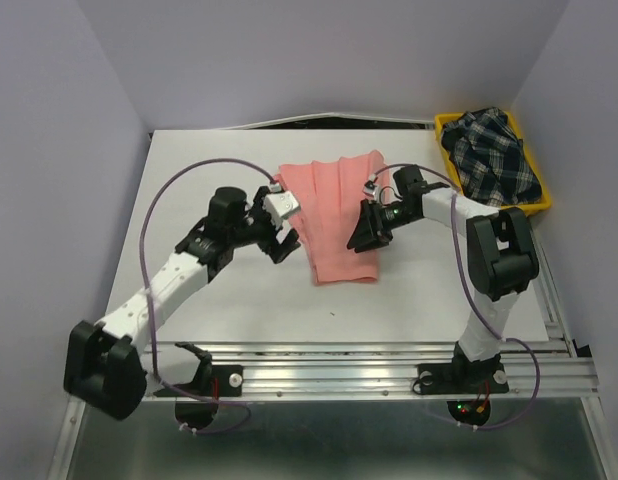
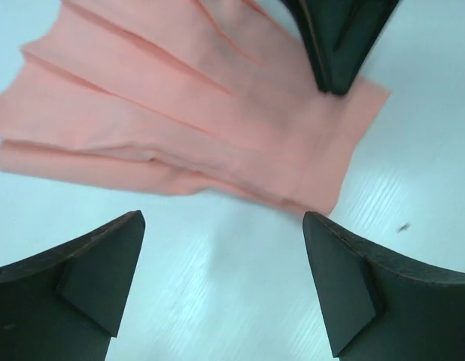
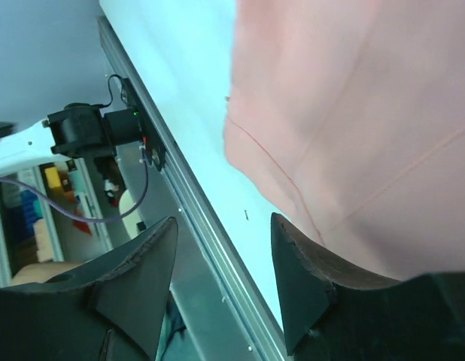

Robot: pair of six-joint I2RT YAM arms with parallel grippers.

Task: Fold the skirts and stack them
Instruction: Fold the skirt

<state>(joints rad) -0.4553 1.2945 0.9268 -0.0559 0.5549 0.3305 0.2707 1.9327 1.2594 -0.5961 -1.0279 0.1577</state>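
Note:
The salmon-pink skirt lies folded and flat on the middle of the white table. It also shows in the left wrist view and in the right wrist view. The plaid skirt lies bunched in the yellow tray at the back right. My left gripper is open and empty just off the pink skirt's left edge, over bare table. My right gripper is open and empty at the skirt's right edge near its front end. Both of its fingers are over the cloth.
The yellow tray stands at the table's back right corner, against the wall. The aluminium frame rail runs along the table's near edge. Grey walls enclose the table on three sides. Purple cables loop off both arms.

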